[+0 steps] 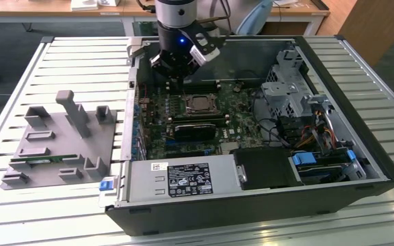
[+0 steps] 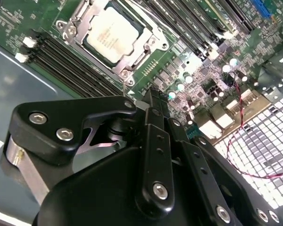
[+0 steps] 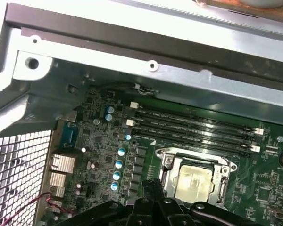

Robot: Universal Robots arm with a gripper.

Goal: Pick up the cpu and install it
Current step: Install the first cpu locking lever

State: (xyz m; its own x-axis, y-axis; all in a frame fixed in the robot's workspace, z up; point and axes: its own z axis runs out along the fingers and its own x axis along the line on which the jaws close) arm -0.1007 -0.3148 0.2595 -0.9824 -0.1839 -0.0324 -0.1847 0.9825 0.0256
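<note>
The big black computer case (image 1: 361,154) lies open on the slatted table (image 1: 80,56). Inside it is the green motherboard (image 1: 183,123). The cpu (image 1: 199,104) sits flat in its socket in the middle of that board, with the metal frame (image 2: 127,61) around it. In both wrist views its shiny top (image 3: 194,181) is bare, and nothing is touching it.

The gripper (image 1: 176,77) hangs above the board, just beside the cpu, on the side near the case's rear ports. Its fingers (image 2: 153,101) are pressed close together and hold nothing.

Beside the case, toward the exterior view's left, a grey tray (image 1: 53,154) holds a green memory stick (image 1: 39,160). There is open room above the cpu.
</note>
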